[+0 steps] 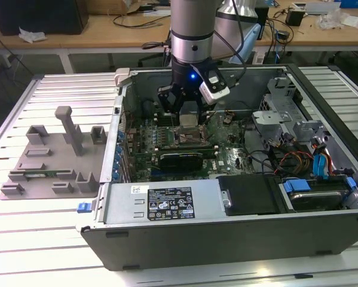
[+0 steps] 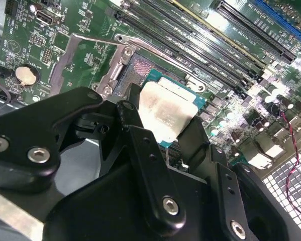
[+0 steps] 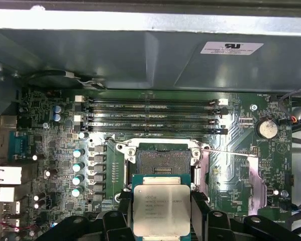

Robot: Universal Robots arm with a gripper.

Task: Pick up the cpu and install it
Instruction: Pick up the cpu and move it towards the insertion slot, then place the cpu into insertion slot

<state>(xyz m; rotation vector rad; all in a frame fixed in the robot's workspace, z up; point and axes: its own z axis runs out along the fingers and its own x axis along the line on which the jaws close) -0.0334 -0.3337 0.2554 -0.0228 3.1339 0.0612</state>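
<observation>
The cpu (image 3: 161,208) is a flat square chip with a silvery top plate and a teal rim. My gripper (image 3: 162,221) is shut on it, one black finger (image 2: 132,118) on each side. In both wrist views the chip hangs level, just above and partly to one side of the open socket (image 3: 163,160) on the green motherboard (image 3: 49,145); I cannot tell if it touches. In the exterior view the gripper (image 1: 189,113) reaches down into the open computer case (image 1: 238,239) over the socket (image 1: 190,137), with the cpu (image 2: 165,113) between its fingertips.
The socket's metal load plate (image 2: 75,60) and thin lever (image 3: 225,150) stand open beside it. Memory slots (image 3: 150,116) and the case wall (image 3: 140,55) lie beyond the socket. A grey fixture tray (image 1: 53,149) sits at the exterior view's left; drive cage and cables (image 1: 292,137) at its right.
</observation>
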